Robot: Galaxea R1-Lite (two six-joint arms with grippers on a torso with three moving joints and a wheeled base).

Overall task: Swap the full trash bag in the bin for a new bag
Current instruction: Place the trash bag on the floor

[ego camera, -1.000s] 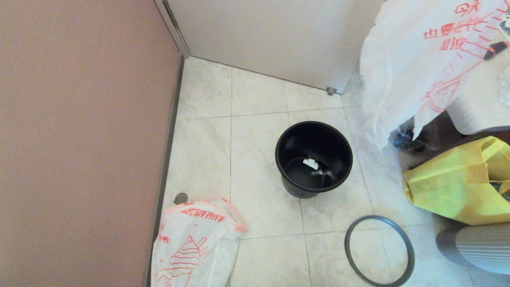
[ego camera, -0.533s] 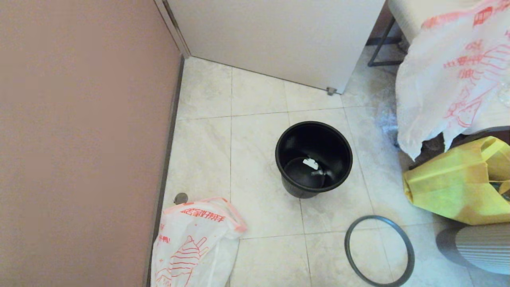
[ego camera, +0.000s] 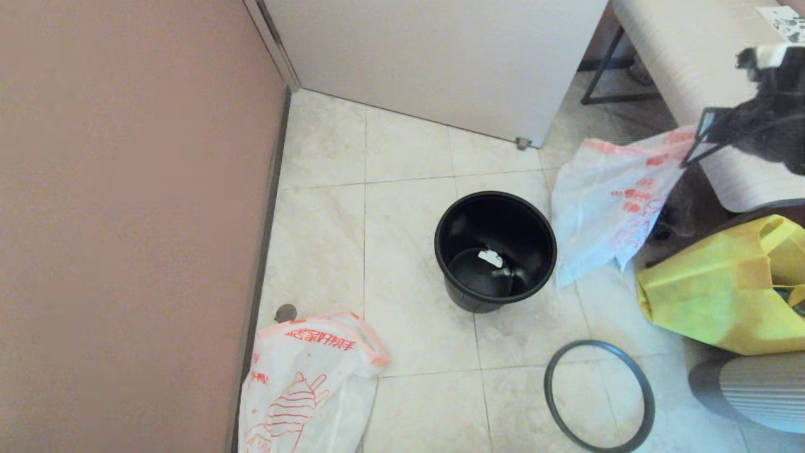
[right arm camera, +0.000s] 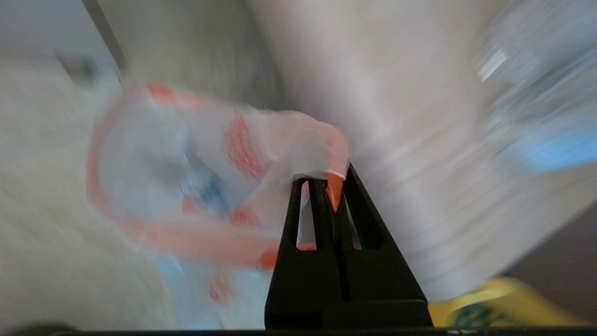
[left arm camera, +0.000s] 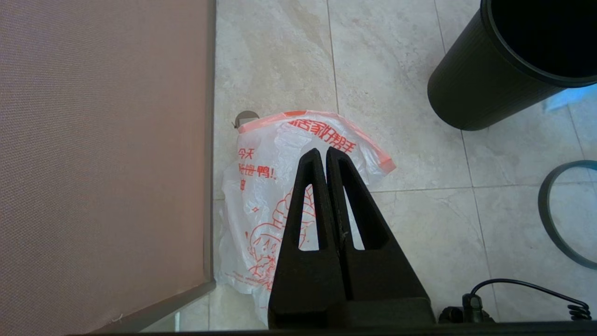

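Observation:
The black bin (ego camera: 497, 196) stands open on the tiled floor with a white scrap on its bottom; its ribbed wall (left arm camera: 480, 93) also shows in the left wrist view. Its grey hoop (ego camera: 597, 343) lies on the floor nearer me, to the right. The full trash bag (ego camera: 302, 384) sits by the left wall. My left gripper (left arm camera: 322, 151) hovers over it, shut and empty. My right gripper (right arm camera: 326, 179) is shut on the pink rim of the new bag (ego camera: 610, 201), which hangs limp down to the floor just right of the bin.
A brown wall (ego camera: 126, 220) runs along the left and a pale door panel (ego camera: 440, 56) closes the back. A big yellow bag (ego camera: 717, 289) lies at the right, below a pale bench (ego camera: 685, 56). A floor drain (ego camera: 285, 313) sits beside the full bag.
The new bag has dropped from high at the upper right down and leftward, and its lower end now rests beside the bin. My right gripper has come into the head view.

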